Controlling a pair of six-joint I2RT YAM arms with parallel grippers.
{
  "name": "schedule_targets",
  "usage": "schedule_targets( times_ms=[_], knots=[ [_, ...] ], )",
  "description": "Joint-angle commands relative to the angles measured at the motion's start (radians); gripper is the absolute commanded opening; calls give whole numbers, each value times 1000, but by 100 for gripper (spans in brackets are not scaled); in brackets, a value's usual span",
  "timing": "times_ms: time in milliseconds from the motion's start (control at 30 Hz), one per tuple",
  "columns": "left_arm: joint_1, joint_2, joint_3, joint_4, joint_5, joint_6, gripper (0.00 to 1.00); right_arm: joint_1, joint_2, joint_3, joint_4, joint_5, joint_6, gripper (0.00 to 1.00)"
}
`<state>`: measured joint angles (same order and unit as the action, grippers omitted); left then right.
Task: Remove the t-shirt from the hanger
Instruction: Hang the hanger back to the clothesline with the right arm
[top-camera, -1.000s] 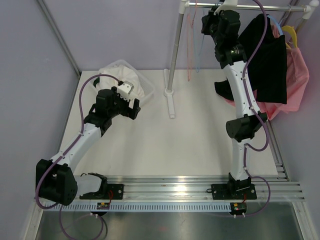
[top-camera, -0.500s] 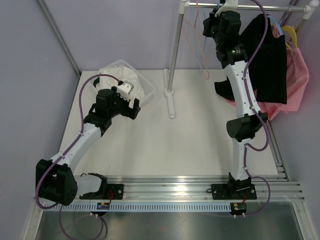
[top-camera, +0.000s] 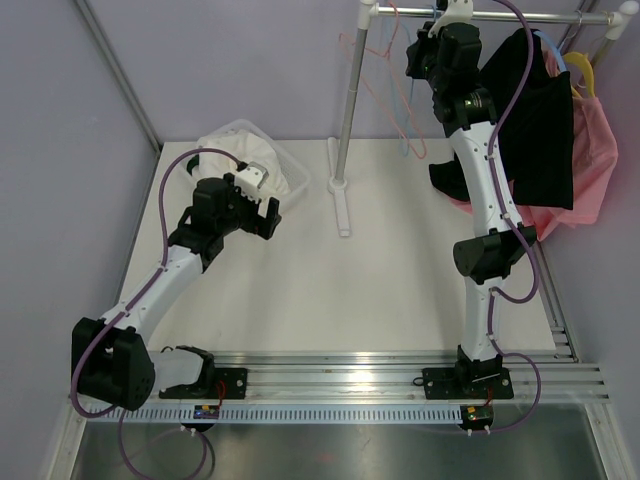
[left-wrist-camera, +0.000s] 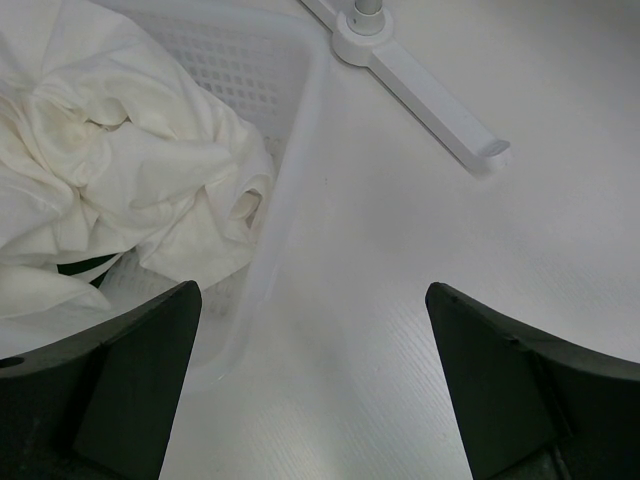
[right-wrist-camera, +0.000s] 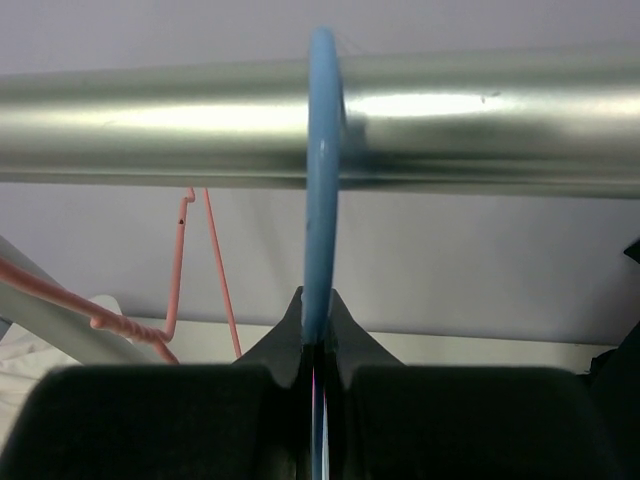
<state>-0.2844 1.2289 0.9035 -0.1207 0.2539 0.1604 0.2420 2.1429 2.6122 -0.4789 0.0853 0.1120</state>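
White tabletop (top-camera: 400, 290) w/ lavender walls all round, and a clothes rail (top-camera: 520, 14) across the top right of the overhead view. Right arm is stretched way up to it. In the wrist cam the right claw (right-wrist-camera: 316, 335) is pressed together, pinching the hook of a blue hanger (right-wrist-camera: 322, 170) that's looped over the rail. The hanger itself looks bare, and a pink hanger (right-wrist-camera: 175, 270) dangles just to the left of it.

Black t-shirt (top-camera: 540, 120) hangs off the rail in the upper right corner, right of the arm, w/ a pink garment (top-camera: 600, 170) behind it. Can't tell exactly what it's hung on.

Left claw (top-camera: 258, 205) is spread wide, holding nothing, hovering low over the tabletop in the left-center of the overhead view, right next to a white basket (left-wrist-camera: 290, 130). Crumpled white cloth (left-wrist-camera: 130, 170) is piled inside the basket.
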Motion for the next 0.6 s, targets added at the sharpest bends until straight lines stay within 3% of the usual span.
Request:
schedule_targets(
  times_ms=[0, 567],
  knots=[
    [-6, 12, 57, 24, -7, 16, 99, 0, -51, 31, -30, -7, -21, 4],
    [-12, 18, 60, 21, -13, 21, 99, -1, -104, -43, -10, -7, -20, 21]
  ],
)
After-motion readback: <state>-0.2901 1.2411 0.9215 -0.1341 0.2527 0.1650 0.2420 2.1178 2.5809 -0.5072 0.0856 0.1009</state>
